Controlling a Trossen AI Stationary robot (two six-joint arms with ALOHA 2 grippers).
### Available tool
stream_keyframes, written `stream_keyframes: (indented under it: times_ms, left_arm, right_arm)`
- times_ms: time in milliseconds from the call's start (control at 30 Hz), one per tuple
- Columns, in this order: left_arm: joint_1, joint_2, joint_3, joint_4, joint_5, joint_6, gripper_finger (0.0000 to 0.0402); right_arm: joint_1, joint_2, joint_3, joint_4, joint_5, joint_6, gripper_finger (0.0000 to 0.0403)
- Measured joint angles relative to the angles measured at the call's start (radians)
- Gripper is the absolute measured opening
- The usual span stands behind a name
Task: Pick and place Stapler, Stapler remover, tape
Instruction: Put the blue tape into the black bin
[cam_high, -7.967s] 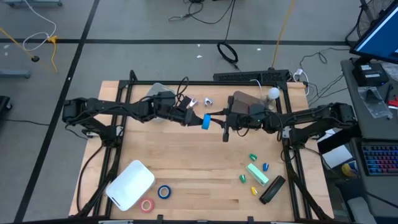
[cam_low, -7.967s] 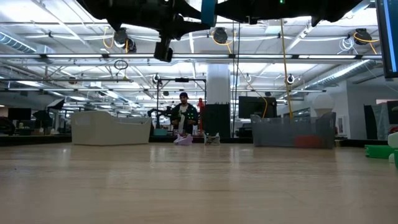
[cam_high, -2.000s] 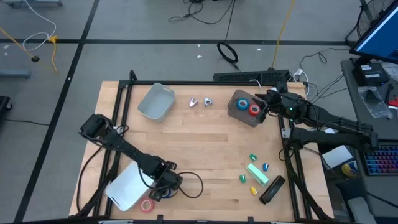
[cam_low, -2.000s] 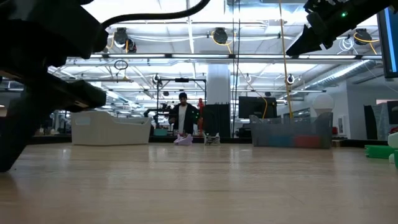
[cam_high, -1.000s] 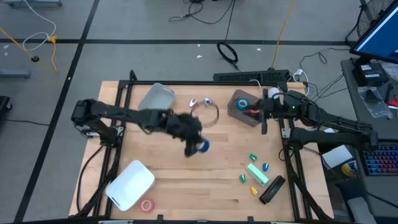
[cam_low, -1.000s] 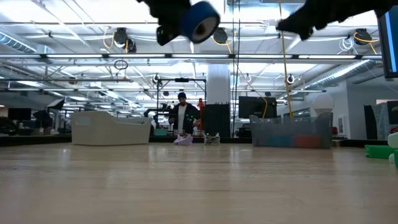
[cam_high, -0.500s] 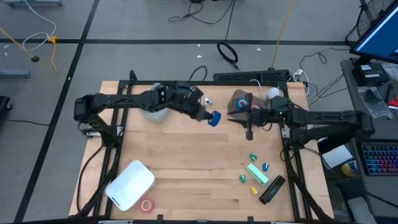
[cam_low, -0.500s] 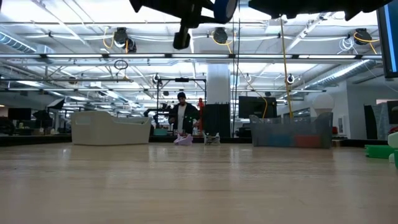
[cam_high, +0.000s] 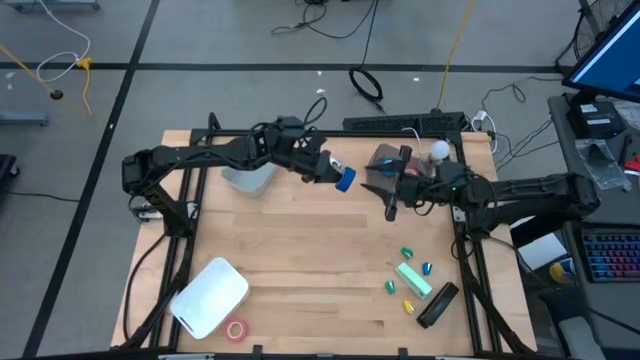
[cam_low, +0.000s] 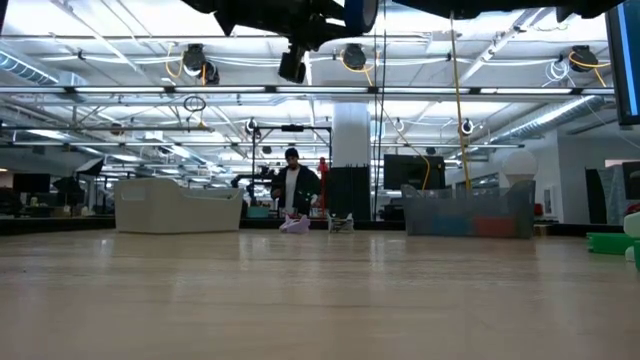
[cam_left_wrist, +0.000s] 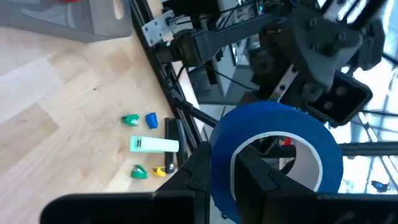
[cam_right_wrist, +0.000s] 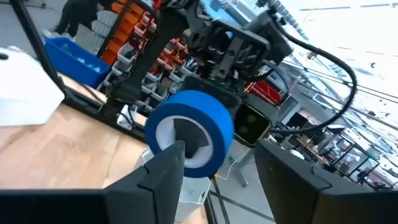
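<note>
My left gripper (cam_high: 333, 176) is shut on a blue tape roll (cam_high: 345, 181) high above the far middle of the table; the low view shows the roll (cam_low: 360, 12) at its top edge. My right gripper (cam_high: 389, 203) stands open a short way to the roll's right, level with it and facing it, with the roll (cam_right_wrist: 189, 130) ahead of its fingers and apart from them. A red tape roll (cam_high: 236, 330) lies flat at the near left edge. A green stapler (cam_high: 412, 278) and a black stapler (cam_high: 437, 305) lie at the near right. Two stapler removers show at the far middle of the table. My left gripper holds the roll by its ring wall (cam_left_wrist: 222, 163), one finger inside the pale hole and one outside. The fingers reach out about level toward the table's right. The roll is lifted clear of the table, standing on edge with its hole facing the right gripper.
A dark bin (cam_high: 378, 160) stands at the far right, just behind my right gripper. A pale grey bin (cam_high: 250, 178) sits at the far left, partly under my left arm. A white object (cam_high: 210, 297) lies near left. Small coloured pieces (cam_high: 407, 253) lie by the staplers.
My left gripper has carried the blue roll from above the table's middle toward the far edge and the right, and has rolled its wrist, so the roll has turned. My right gripper has come away from the dark bin toward the left and the roll.
</note>
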Motion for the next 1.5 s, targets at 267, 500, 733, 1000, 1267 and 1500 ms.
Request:
stream_keyframes:
  times_ms: [267,500,733,1000,1267,1500]
  left_arm:
    - [0.000,0.013,0.000,0.039,-0.010,-0.039,0.0037]
    - [-0.012,0.034,0.000,0.051,-0.010,-0.042,0.0037]
    - [-0.014,0.037,0.000,0.061,-0.020,-0.042,0.0037]
    - [-0.024,0.037,0.000,0.059,-0.031,-0.047,0.0037]
    - [-0.032,0.037,0.000,0.059,-0.035,-0.047,0.0037]
    - [-0.034,0.037,0.000,0.059,-0.036,-0.054,0.0037]
  right_arm:
    - [0.000,0.076,0.000,0.106,0.003,-0.026,0.0190]
    - [-0.002,0.105,0.000,0.166,0.001,-0.037,0.0186]
    - [-0.002,0.105,0.000,0.163,0.030,-0.036,0.0155]
    - [-0.002,0.111,0.000,0.166,0.047,-0.036,0.0100]
    - [-0.002,0.111,0.000,0.167,0.053,-0.036,0.0072]
    - [-0.002,0.111,0.000,0.167,0.065,-0.036,0.0022]
